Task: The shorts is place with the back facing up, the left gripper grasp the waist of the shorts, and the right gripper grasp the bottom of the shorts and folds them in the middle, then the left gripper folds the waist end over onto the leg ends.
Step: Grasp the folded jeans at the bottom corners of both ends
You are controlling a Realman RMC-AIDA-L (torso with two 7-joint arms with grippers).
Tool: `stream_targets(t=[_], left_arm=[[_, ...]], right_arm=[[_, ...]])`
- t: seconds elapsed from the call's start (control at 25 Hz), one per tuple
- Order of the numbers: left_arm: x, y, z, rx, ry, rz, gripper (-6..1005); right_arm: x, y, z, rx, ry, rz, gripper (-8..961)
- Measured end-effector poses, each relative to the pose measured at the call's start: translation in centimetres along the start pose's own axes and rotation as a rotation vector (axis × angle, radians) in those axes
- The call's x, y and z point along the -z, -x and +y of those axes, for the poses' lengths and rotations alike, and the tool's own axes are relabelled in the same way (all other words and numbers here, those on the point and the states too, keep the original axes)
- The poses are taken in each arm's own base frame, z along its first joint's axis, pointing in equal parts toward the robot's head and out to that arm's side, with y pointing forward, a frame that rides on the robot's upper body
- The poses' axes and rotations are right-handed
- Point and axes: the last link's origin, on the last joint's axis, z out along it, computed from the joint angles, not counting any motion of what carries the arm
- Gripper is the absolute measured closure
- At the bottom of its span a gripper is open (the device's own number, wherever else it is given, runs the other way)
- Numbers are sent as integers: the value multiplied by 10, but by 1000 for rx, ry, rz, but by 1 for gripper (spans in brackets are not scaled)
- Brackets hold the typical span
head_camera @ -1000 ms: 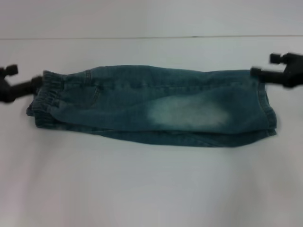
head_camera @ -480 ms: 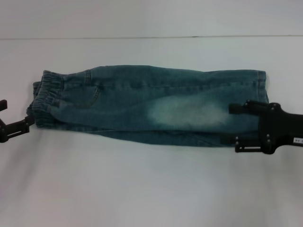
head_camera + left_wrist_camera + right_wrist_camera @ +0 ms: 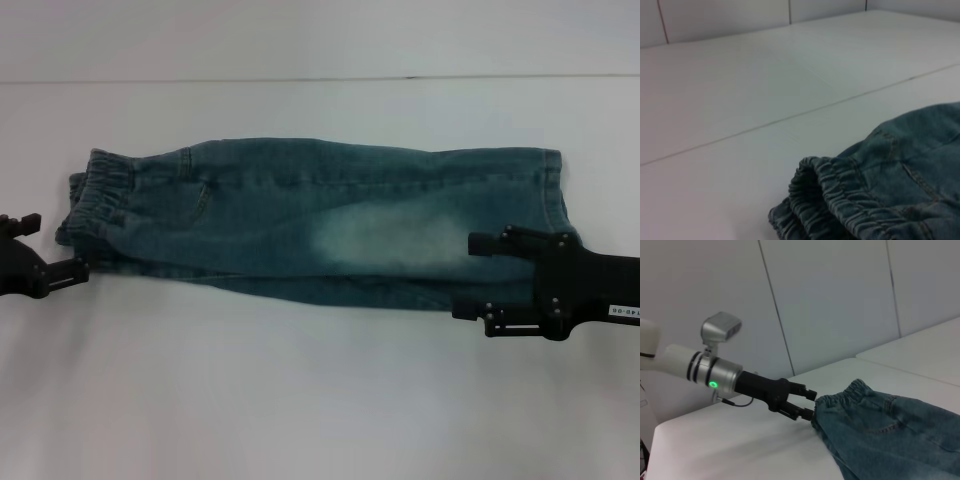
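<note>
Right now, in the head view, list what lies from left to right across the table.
Left gripper at the waist end → shorts, already folded lengthwise, waistband leftmost → right gripper, open, over the leg ends. The shorts lie on the white table.
</note>
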Motion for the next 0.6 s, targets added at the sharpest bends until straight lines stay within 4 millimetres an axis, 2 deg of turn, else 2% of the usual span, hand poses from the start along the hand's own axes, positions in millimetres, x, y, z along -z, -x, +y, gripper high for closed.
stream_targets(t=[0.6], left_arm=[[-25,-3,-2,-57,-7,-78,104]], right_arm=[[-5,3,1,-22,22,-4,24]])
